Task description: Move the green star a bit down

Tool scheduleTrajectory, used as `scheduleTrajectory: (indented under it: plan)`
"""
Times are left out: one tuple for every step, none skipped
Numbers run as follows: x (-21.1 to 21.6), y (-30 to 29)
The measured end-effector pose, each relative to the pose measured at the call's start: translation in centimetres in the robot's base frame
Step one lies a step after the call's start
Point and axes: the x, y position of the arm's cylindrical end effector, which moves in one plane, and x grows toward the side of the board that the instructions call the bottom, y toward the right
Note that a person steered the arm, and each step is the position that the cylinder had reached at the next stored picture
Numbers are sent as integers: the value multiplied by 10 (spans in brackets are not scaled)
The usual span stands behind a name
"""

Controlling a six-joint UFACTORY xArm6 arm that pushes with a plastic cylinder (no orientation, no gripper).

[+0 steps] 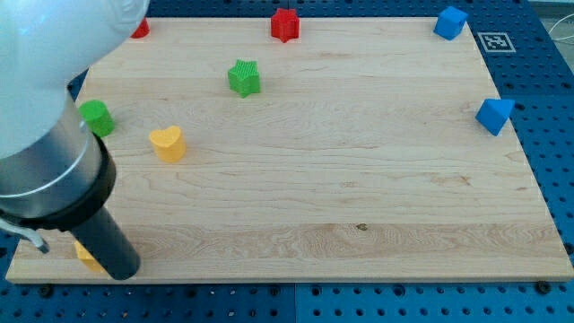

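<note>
My tip [121,269] sits bottom-left, well apart from green star [243,78].

The board [359,179] is pale wood with visible grain and a matt finish. The green star [243,78] looks like ridged matt plastic; the yellow heart [168,143] seems smoother, perhaps slightly glossy. The arm's white shell [54,36] is glossy, the rod [108,238] matt black.
</note>
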Motion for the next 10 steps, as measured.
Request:
scheduleTrajectory:
  plan:
    - [0, -3]
    - [0, 23]
    - [-9, 56]
    - [-9, 56]
    - [-30, 63]
    - [-63, 83]
    - [-106, 94]
    - [-163, 94]
    - [-214, 91]
    - [-260, 64]
